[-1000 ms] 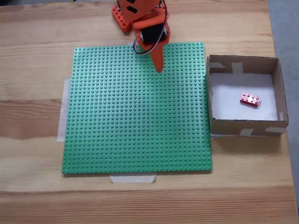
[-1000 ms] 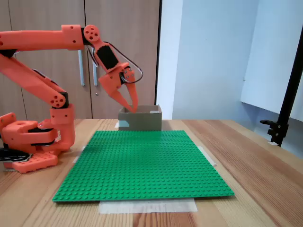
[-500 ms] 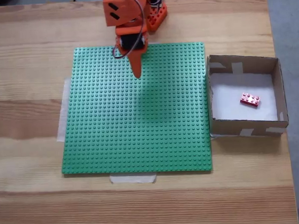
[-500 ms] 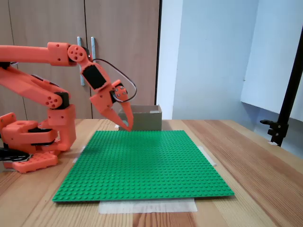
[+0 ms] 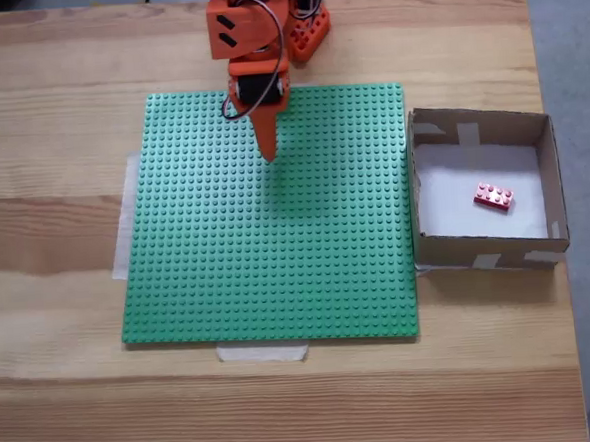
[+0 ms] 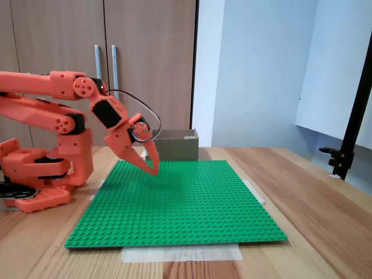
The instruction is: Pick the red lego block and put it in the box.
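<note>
The red lego block [image 5: 493, 197], a small studded plastic brick, lies slightly askew on the white floor of the box [image 5: 550, 175], toward its right side in the fixed view from above and clear of all four walls. The box is square and shallow, made of brown cardboard with pale tape patches on its walls, and sits just beside the right edge of the green baseplate [image 5: 266, 243], a large square sheet covered in even rows of studs. Strips of pale tape [image 5: 263, 352] show at the baseplate's edges on the wooden table [image 5: 65, 395], whose grain runs in long streaks. The gripper [image 5: 267, 155] is an orange plastic wedge tapering to a point; its fingers are pressed together and carry nothing, the tip low over the far part of the baseplate, well apart from the box. The fixed view from table height shows the folded arm [image 6: 40, 110], the gripper [image 6: 153, 170] slanting downward, and the box [image 6: 177, 148] from outside, its inside hidden.
</note>
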You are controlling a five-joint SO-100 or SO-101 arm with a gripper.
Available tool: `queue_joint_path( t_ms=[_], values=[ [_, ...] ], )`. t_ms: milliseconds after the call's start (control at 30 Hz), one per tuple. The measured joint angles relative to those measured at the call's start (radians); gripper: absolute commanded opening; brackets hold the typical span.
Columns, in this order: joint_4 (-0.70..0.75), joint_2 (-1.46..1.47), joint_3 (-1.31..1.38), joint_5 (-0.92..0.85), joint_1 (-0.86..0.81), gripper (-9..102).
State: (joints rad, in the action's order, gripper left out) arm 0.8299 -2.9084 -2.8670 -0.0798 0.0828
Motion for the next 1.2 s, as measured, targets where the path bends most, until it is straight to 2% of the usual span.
queue_joint_path(
  t_ms=[1200],
  values=[
    [-0.002,-0.275,-0.201,0.051,-0.011,-1]
  ],
)
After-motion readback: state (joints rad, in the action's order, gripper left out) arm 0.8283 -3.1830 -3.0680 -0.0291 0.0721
